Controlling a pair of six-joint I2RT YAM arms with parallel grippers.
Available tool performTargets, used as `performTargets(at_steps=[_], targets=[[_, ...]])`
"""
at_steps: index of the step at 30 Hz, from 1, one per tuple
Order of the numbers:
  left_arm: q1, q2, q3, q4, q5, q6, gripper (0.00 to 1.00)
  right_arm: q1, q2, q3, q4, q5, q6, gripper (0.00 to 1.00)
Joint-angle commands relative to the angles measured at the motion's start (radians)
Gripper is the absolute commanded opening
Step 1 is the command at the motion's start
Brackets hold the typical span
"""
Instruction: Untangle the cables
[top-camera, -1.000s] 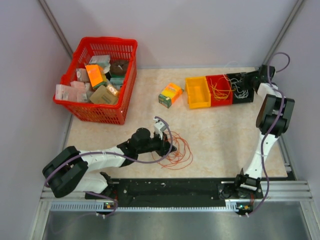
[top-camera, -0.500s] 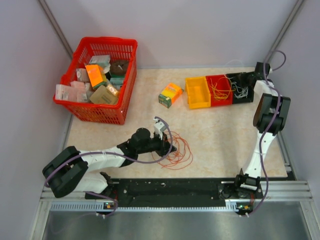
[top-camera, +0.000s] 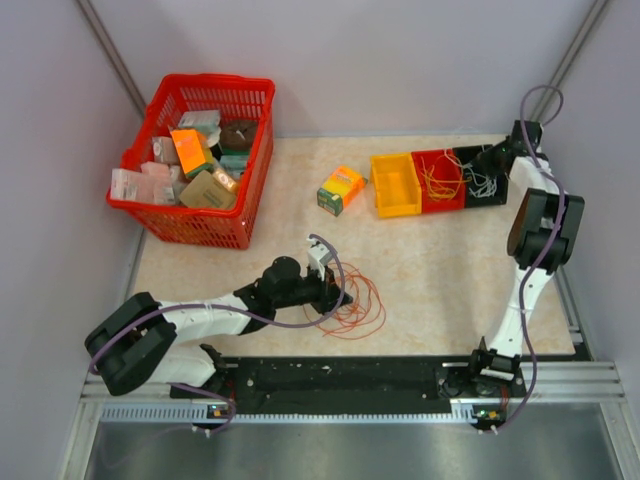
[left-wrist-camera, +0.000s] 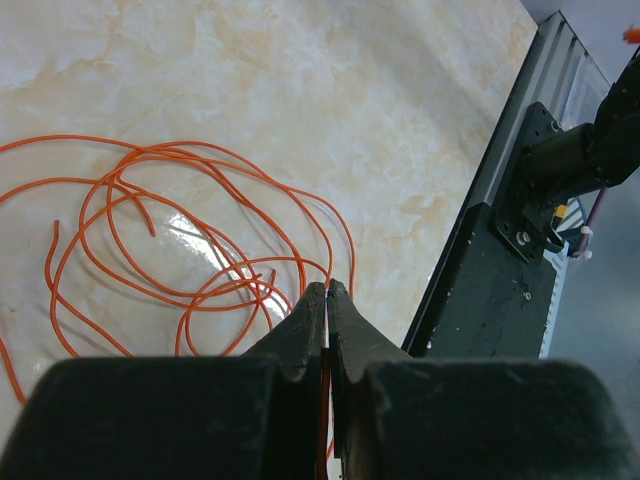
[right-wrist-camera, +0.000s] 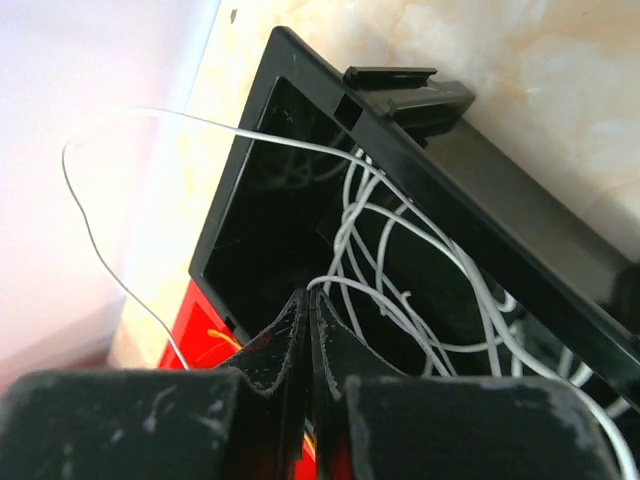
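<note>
I note on the table (top-camera: 450, 270) a red basket (top-camera: 195, 226) of packaged goods, an orange box (top-camera: 343, 187), and a yellow bin (top-camera: 395, 184), red bin (top-camera: 440, 204) and black bin (right-wrist-camera: 500, 215) abutting.

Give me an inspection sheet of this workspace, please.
Surface: beige marbled tabletop.
Job's things: orange cables looped loose on the tabletop; yellow cables in red bin; white cables in black bin; yellow bin looks empty.
Clutter: red basket of packets; small orange box.
Grippers: left gripper shut on orange cables; right gripper shut among white cables, hold unclear.
Cables: purple hoses trailing in loose loops.
Surroundings: pale walls; black rail at near edge.
</note>
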Motion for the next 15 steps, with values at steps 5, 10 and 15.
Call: performTargets(at_steps=[5,10,15], targets=[[-0.003,-0.015,-0.001,0.065,0.015,0.013,0.0,0.007,-0.105,-0.001,-0.147,0.175,-0.34,0.0],[-0.003,-0.007,0.005,0.06,0.017,0.014,0.0,0.048,-0.161,-0.034,-0.169,0.354,-0.463,0.0],[-0.003,-0.007,0.006,0.059,0.017,0.014,0.0,0.085,-0.22,-0.028,-0.173,0.557,-0.619,0.0]])
